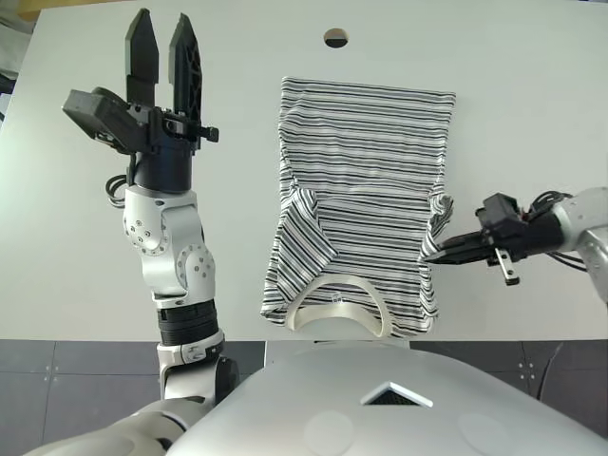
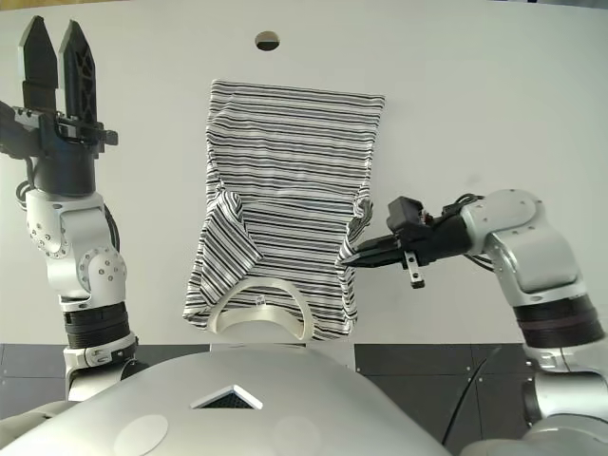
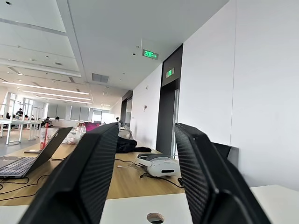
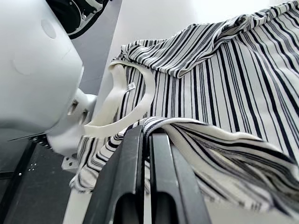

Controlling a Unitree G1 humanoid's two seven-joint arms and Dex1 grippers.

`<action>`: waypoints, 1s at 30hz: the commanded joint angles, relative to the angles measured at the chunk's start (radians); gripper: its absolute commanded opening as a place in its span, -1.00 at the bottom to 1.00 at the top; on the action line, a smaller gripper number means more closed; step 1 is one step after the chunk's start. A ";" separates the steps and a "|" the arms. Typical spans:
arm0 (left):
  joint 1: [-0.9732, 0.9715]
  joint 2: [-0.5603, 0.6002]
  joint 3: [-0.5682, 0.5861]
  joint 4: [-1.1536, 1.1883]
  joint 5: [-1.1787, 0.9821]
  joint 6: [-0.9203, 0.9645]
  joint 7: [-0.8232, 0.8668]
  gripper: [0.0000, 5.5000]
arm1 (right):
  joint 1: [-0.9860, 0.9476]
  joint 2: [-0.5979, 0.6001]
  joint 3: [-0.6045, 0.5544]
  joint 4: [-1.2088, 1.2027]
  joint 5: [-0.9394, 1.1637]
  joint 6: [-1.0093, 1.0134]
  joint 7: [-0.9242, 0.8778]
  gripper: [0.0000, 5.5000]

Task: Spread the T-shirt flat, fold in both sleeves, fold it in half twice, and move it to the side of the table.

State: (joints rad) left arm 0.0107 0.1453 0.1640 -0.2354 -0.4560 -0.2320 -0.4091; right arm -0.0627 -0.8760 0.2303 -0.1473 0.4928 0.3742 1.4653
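Head view: the striped T-shirt (image 1: 366, 190) lies mid-worktop (image 1: 532, 114), collar at the near edge. The left tool (image 1: 163, 47) points straight up, spread wide and empty. Left wrist view confirms that gap. Right wrist view: the right tool (image 4: 146, 137), low beside the shirt's right edge, is clamped on the sleeve (image 4: 210, 144).

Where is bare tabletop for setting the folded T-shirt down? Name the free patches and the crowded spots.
Free: the table right of the T-shirt, beyond the right pincer; the strip between its hem and the hole; the patch between its left edge and the raised, open left pincer. Crowded: the shirt's right edge, where the right pincer grips the sleeve.
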 commanded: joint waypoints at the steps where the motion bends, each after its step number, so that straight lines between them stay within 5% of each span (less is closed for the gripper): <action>1: -0.004 0.009 0.009 0.006 -0.007 0.006 -0.007 -0.19 | -0.029 0.042 0.043 0.018 -0.049 -0.006 -0.026 -0.95; 8: 0.003 0.018 0.022 0.002 -0.021 0.015 -0.009 -0.19 | -0.035 0.102 0.061 0.029 -0.067 0.002 -0.052 -0.71; 16: 0.036 0.061 -0.016 0.004 0.044 0.018 -0.046 -0.19 | 0.014 0.069 0.002 -0.006 -0.020 -0.011 -0.016 -0.71; 23: 0.299 0.422 -0.153 0.034 0.339 -0.337 -0.428 -0.19 | 0.323 -0.026 -0.172 0.099 -0.131 -0.505 0.050 -0.71; 30: 0.451 0.741 -0.146 0.152 0.717 -0.655 -0.490 0.16 | 0.376 -0.017 -0.149 0.235 -0.313 -0.992 0.030 -0.27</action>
State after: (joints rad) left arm 0.4607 0.8395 0.0127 -0.0960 0.2043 -0.8440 -0.9126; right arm 0.3319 -0.9096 0.0650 0.0592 0.2269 -0.5113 1.5249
